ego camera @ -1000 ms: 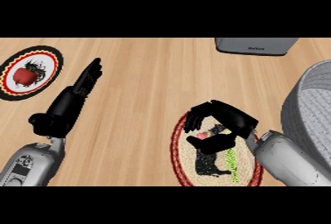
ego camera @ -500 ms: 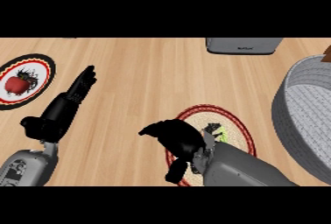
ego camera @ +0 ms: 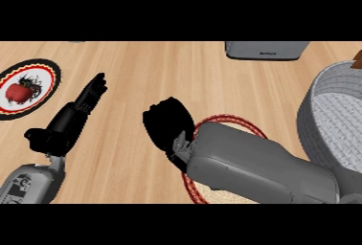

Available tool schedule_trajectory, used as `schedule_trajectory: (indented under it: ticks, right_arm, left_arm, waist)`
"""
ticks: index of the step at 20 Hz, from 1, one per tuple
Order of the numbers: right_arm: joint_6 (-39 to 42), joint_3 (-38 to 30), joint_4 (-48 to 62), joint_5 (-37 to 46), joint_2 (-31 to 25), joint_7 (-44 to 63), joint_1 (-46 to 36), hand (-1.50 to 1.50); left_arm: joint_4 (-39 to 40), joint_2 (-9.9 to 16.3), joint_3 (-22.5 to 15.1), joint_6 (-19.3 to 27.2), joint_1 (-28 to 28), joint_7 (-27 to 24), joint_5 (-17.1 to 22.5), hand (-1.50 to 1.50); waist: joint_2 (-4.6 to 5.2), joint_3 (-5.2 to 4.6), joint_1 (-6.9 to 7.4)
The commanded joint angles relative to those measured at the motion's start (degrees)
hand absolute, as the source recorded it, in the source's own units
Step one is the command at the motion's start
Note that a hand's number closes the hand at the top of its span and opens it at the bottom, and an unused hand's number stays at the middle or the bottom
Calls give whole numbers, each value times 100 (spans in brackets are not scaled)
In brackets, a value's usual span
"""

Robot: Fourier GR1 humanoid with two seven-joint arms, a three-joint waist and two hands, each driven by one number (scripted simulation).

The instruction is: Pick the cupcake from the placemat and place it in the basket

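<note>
Fingers of right hand curled, contents unseen, just left of round red-rimmed placemat; woven grey basket beside

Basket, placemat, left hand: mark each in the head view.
basket [ego camera: 332, 119], head view, on its grey woven inner wall.
placemat [ego camera: 240, 123], head view, on its red rim past the right forearm.
left hand [ego camera: 74, 115], head view, on the back of the hand.

The left hand lies flat with fingers straight, while the right hand shows fingers curled.
</note>
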Motion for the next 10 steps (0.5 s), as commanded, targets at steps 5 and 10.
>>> schedule_trajectory:
  ticks: [5, 10]
  right_arm:
    - [2304, -804, 1164, -1612, 614, 1240, -1080, -150]
    - [2716, -1223, 1151, -2191, 314, 1559, -1436, -150]
  left_arm:
    - [29, 45, 122, -32, -26, 20, -31, 0]
    - [-137, 23, 203, -78, 314, -36, 37, 0]
  waist:
    - [5, 9, -81]
    - [-21, 19, -166]
